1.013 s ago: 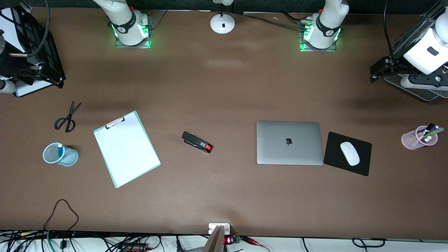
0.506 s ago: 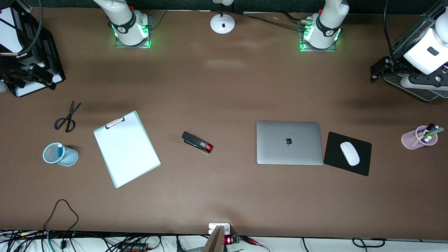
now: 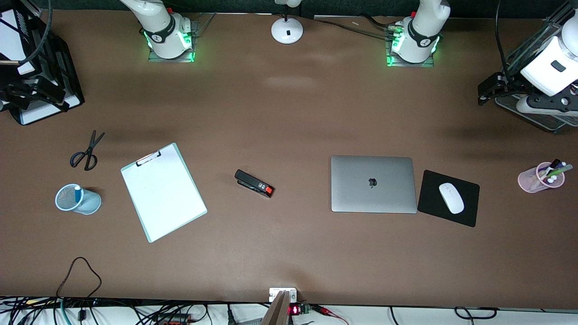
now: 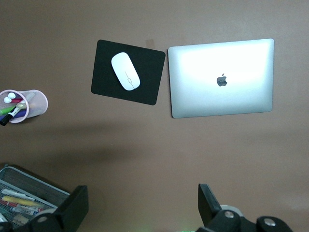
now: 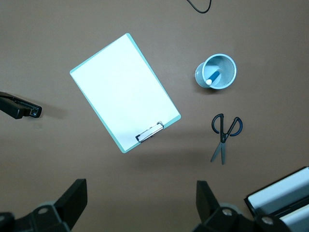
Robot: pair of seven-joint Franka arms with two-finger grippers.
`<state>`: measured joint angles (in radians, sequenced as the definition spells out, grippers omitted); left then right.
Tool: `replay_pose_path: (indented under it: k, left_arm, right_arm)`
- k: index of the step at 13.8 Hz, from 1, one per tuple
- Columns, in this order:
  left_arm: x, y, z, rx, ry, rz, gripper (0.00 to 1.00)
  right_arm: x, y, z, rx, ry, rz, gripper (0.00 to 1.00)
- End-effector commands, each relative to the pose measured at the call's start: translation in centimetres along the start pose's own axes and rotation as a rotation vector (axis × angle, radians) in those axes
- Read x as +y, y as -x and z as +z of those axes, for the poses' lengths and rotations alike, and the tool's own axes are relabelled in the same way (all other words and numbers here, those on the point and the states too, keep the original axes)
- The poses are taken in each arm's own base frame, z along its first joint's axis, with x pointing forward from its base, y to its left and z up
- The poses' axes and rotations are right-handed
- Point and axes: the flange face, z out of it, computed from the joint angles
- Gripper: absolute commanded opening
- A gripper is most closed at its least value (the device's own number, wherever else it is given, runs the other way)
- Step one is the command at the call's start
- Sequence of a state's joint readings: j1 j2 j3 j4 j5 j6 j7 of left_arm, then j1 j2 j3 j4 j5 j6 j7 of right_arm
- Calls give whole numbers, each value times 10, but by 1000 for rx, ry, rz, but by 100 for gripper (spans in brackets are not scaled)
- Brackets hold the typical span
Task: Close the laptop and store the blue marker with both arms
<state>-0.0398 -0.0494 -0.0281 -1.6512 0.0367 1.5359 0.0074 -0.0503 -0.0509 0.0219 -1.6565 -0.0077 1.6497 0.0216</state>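
At the worktop's (image 3: pixel 289 117) ends, both arms wait raised. Left claw (image 4: pixel 142 205): fingers spread wide, nothing held, over bare surface nr the wire tray (image 4: pixel 24 198). Right claw (image 5: pixel 140 203): spread wide, empty, over bare surface nr clipboard (image 5: pixel 123 92). Laptop (image 3: pixel 373 183) shut flat, lid up, touching mouse pad (image 3: pixel 449 197), well apart from left claw. Blue marker (image 3: pixel 77 194) stands in the blue cup (image 3: pixel 76 199), nr scissors (image 3: pixel 86 151).

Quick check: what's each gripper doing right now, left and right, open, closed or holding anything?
Left gripper: open, holding nothing, up over bare table at the left arm's end.
Right gripper: open, holding nothing, up over bare table at the right arm's end.
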Motion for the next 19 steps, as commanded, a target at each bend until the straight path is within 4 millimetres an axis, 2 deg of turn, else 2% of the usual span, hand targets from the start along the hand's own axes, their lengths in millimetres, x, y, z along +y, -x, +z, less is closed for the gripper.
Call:
replay_pose_path:
  k: [1,19]
  left_arm:
    - [2,2,-7,-1,6,10,100]
    - [-3,3,-8,-6,5,15,100]
  right_arm:
    - [-2,5,0,11,-10,-5,100]
    - [1,0,5,-6,-10,-69,100]
